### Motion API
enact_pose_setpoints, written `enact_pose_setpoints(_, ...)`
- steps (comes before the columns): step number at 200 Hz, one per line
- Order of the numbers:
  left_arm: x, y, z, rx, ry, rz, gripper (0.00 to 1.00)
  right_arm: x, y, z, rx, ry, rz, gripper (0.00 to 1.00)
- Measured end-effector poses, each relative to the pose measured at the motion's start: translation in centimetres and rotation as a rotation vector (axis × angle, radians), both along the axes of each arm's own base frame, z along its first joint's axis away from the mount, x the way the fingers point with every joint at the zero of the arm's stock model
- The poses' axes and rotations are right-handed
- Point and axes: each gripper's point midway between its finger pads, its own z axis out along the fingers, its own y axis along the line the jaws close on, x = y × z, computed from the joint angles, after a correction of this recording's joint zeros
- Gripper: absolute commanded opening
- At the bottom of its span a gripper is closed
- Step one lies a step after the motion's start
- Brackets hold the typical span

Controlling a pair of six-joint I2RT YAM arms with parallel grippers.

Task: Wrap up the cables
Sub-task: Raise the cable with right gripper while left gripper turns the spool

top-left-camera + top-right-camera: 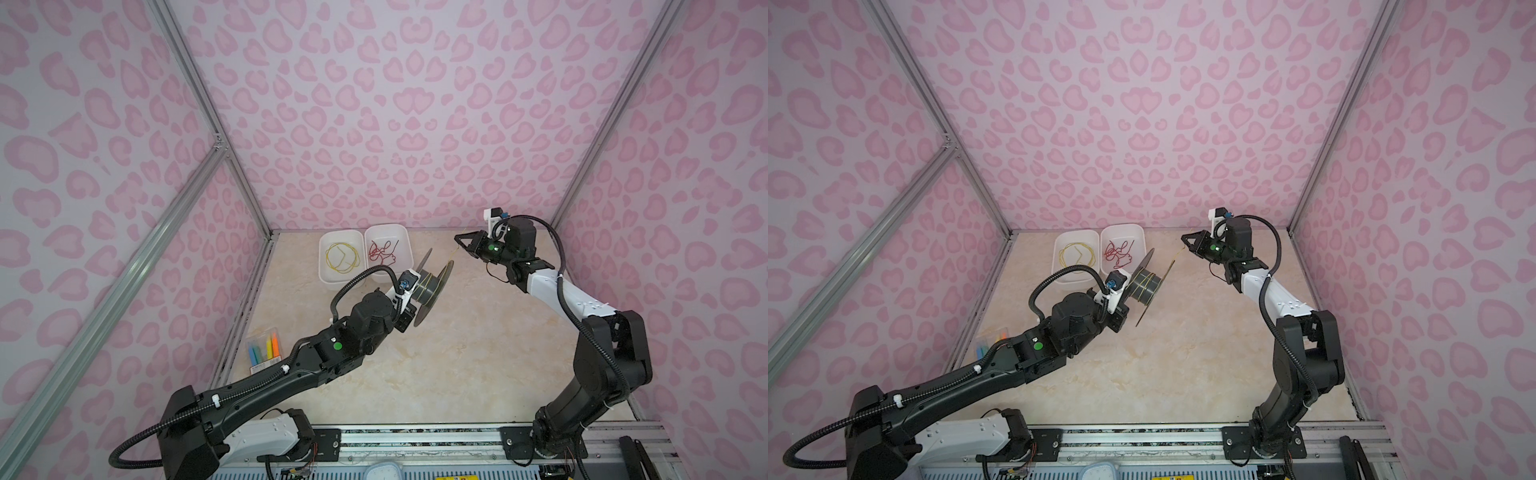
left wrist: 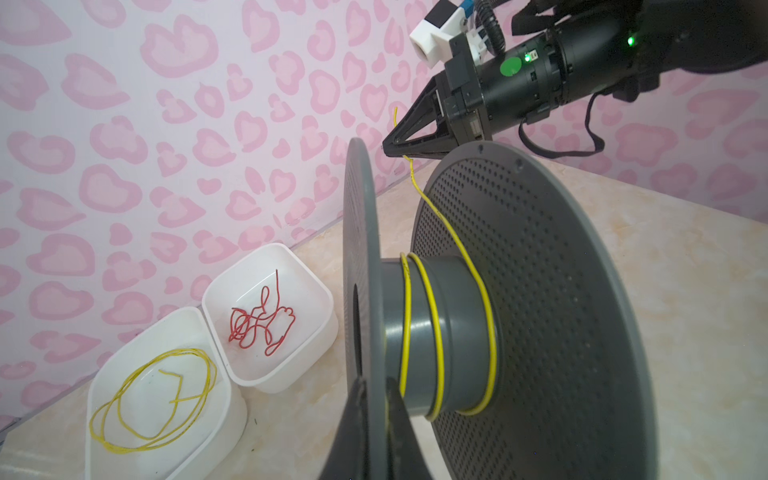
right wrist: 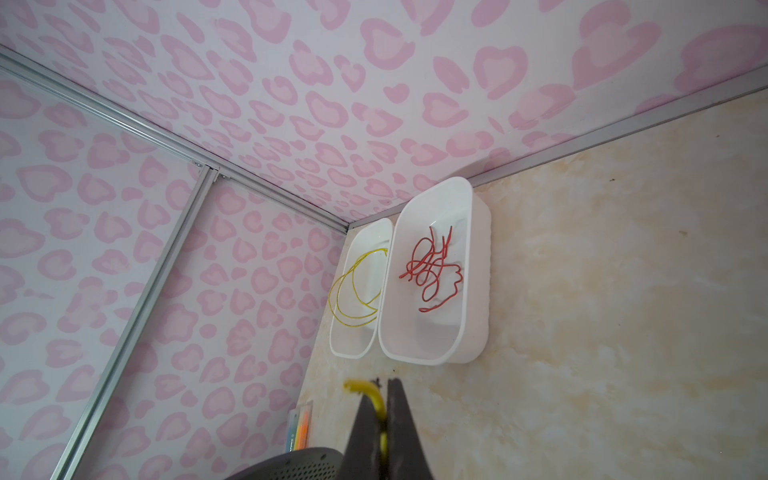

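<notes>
Bright yellow thin wire [image 2: 439, 332] around dark grey dot-perforated plastic spool [image 2: 540, 291]. Left white plastic tub [image 2: 191, 328]: yellow wire loops [image 2: 178, 388]; right white tub [image 2: 307, 291]: red wire tangle [image 2: 259, 322]. Lilac walls [image 1: 374, 104], pink heart blotches; beige marbled tabletop [image 1: 457, 353].

The left arm [image 1: 257, 386] and right arm [image 1: 631, 353] are mostly matte black, each with one white link. Ribbed black hoses [image 2: 489, 23] follow them, cinched by white zip ties [image 1: 215, 401]. Each wrist carries a round green sticker [image 1: 337, 345] and a white camera mount [image 2: 436, 37] with what looks like a blue connector. The right claw [image 2: 392, 147] has black, triangular, open-framed fingers.
</notes>
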Motion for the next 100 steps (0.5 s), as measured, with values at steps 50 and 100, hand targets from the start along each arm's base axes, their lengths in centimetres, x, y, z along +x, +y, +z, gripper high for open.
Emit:
enact_pose_setpoints(50, 1.1, 0.6, 0.9, -0.06, 0.053, -0.01, 0.04, 0.0, 0.8, -2.6, 0.051, 0.027, -0.043, 0.0)
enact_pose_setpoints(100, 3.1, 1.2, 1.6, -0.119, 0.108, 0.007, 0.04, 0.7, 1.3, -4.2, 0.056, 0.023, -0.098, 0.0)
